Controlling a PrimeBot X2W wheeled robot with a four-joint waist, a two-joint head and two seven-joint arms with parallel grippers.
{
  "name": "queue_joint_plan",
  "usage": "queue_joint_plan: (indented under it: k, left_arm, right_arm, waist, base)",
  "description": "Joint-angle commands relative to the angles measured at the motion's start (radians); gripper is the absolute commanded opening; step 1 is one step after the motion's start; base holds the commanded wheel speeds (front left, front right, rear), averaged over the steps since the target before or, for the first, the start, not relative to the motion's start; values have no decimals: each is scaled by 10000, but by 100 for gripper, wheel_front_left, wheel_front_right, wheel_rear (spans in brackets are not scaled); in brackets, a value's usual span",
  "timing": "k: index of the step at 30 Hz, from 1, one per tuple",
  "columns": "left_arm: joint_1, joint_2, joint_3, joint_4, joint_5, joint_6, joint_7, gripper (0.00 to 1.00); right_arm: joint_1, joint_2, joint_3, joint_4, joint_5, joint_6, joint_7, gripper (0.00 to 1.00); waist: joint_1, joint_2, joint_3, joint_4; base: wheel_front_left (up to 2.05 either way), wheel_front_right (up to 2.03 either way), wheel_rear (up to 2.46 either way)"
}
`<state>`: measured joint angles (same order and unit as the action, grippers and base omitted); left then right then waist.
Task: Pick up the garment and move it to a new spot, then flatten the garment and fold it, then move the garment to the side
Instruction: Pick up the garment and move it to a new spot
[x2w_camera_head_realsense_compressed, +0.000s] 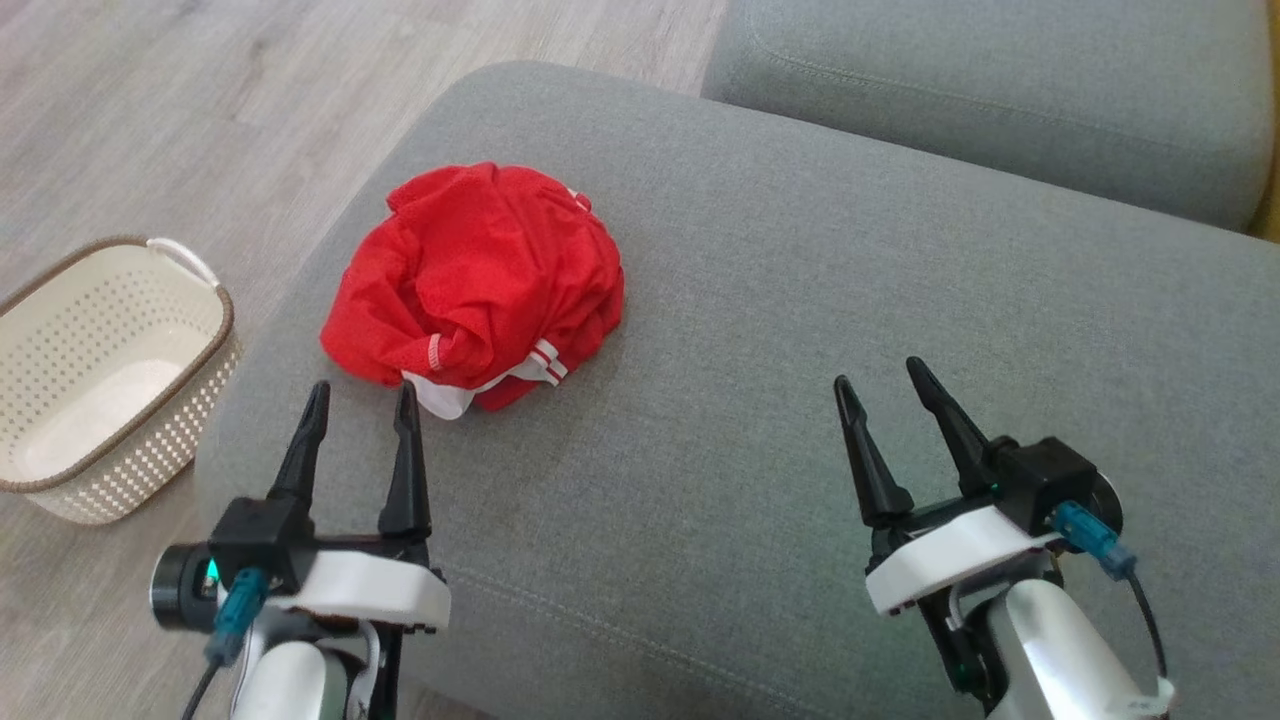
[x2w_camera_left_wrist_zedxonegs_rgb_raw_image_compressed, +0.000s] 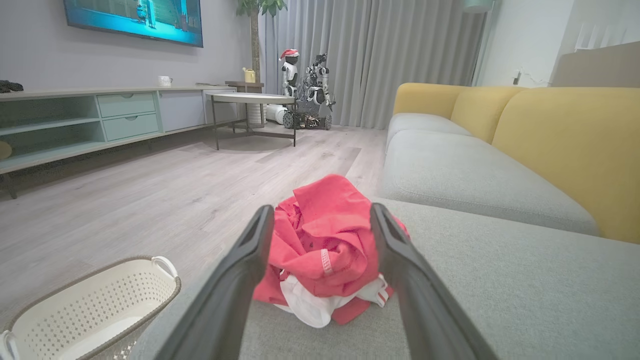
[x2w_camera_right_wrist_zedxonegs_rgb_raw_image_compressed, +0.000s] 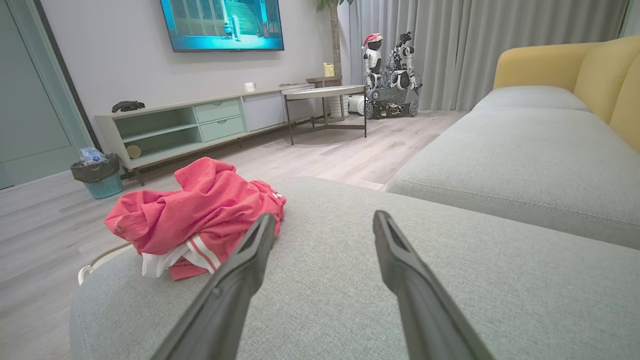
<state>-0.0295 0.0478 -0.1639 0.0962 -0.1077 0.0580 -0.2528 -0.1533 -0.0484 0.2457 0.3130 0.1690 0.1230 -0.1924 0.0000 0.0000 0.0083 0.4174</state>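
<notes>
garment (x2w_camera_head_realsense_compressed: 475, 285): red mesh heap with white trim, crumpled on the left part of the grey sofa cushion (x2w_camera_head_realsense_compressed: 800, 350), near the edge above the basket (x2w_camera_head_realsense_compressed: 225, 300).
left claw (x2w_camera_head_realsense_compressed: 363, 388): jaws wide apart, holding nothing, tips just short of the near hem.
right claw (x2w_camera_head_realsense_compressed: 878, 371): also wide open and empty, over bare cushion, well apart from the cloth.
handling: i judge it light, limp and thin; the layers will bunch and drag.
grip: i'd take the white-striped hem nearest my left claw and pinch deep, or only one layer lifts.
</notes>
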Motion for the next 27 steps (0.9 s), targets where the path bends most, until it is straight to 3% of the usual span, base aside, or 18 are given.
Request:
queue_joint_plan:
  k: [1,9,15,21,27]
  left_arm:
    - [-309,28,331,-423,-3,-26,-90,100]
    - [-387,26,614,-557,-167,64,-90,100]
    - [-619,25,1151,-526,-426,-37,-90,100]
    - [-1348,25,2004,-345,-1106,-465,-90,100]
    - [-2386,137,2450,764,-1642,-1233,-90,100]
  right_arm:
    - [-290,-18,242,-311,61,77,-94,100]
    - [-352,-18,205,-317,38,77,-66,100]
    - [-381,-18,-387,-442,-181,77,-51,100]
    - [-702,-18,-1206,-1049,-719,77,156,100]
    - [-965,-18,-2165,-1948,-1327,77,477,100]
  waist:
    - [0,0,64,-6]
    - [0,0,230,-289]
    - [0,0,643,-637]
    - [0,0,1739,-1172]
    - [0,0,2861,-1609]
  base:
    - [0,0,0]
    - [0,0,0]
    - [0,0,0]
    - [0,0,0]
    - [0,0,0]
